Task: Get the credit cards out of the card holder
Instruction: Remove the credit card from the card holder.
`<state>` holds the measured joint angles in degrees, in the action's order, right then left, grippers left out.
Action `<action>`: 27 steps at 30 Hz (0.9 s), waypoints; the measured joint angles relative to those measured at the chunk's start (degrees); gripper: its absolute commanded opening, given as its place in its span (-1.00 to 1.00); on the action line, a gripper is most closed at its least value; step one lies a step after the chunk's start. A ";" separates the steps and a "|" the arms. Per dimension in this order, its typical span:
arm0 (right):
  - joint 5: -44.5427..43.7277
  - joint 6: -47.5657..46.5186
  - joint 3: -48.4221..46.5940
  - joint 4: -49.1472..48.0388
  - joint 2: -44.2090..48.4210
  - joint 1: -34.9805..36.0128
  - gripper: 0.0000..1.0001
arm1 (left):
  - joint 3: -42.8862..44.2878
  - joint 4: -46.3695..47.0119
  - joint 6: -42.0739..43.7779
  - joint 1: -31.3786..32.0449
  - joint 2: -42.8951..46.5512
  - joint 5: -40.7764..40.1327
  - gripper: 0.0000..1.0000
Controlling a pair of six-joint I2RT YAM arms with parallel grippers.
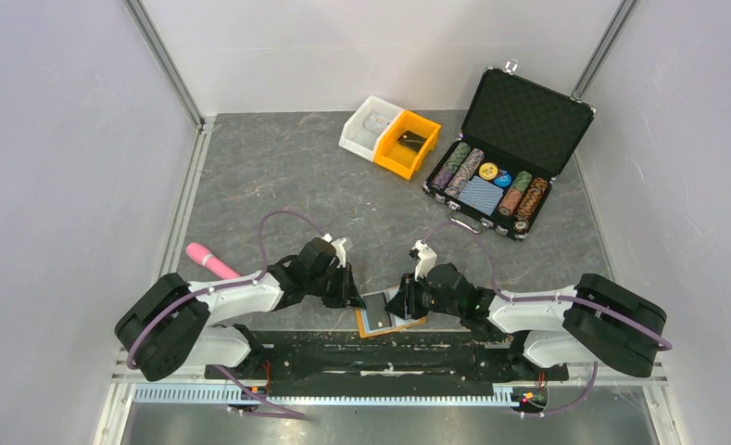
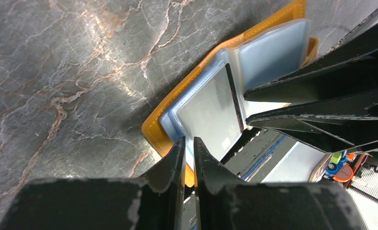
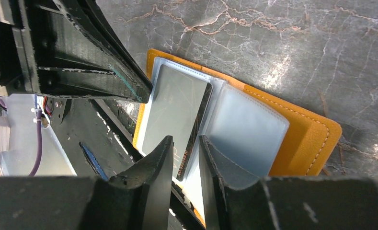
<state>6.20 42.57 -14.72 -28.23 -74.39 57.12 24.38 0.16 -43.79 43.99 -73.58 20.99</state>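
Card holder (image 1: 386,320) lay open at near edge of table (image 1: 278,185), between both grippers. Left gripper (image 1: 356,298) nearly clenched, tips at holder's corner; pinching or pressing, could not tell. Right gripper (image 1: 407,303) narrowly parted astride dark end of card (image 3: 177,110); grasp could not be told. Likely best: left pins holder, right draws card straight along sleeve. Wrist views showed card in clear sleeve, neighbouring sleeve (image 3: 246,124) seemingly empty; top view showed card too, but too small to show neighbouring sleeve clearly.

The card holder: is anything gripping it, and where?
Left fingers seem to pinch the card holder's edge; right fingers straddle a card's end, apparently unclamped.
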 measured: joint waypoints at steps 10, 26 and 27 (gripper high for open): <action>-0.02 0.35 0.00 0.04 -0.52 -0.37 -0.36 | -1.60 4.59 -0.90 0.00 -2.56 1.51 -0.73; 3.02 3.02 1.27 -3.50 -1.97 -2.45 -0.36 | -1.86 5.92 -1.75 0.00 -3.39 1.70 -0.79; 3.26 3.34 1.51 -4.11 -2.12 -2.67 -0.36 | -1.86 5.97 -1.75 0.00 -3.43 1.70 -0.79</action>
<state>9.45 45.91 -13.21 -32.34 -76.51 54.46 22.52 6.13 -45.54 43.99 -77.01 22.70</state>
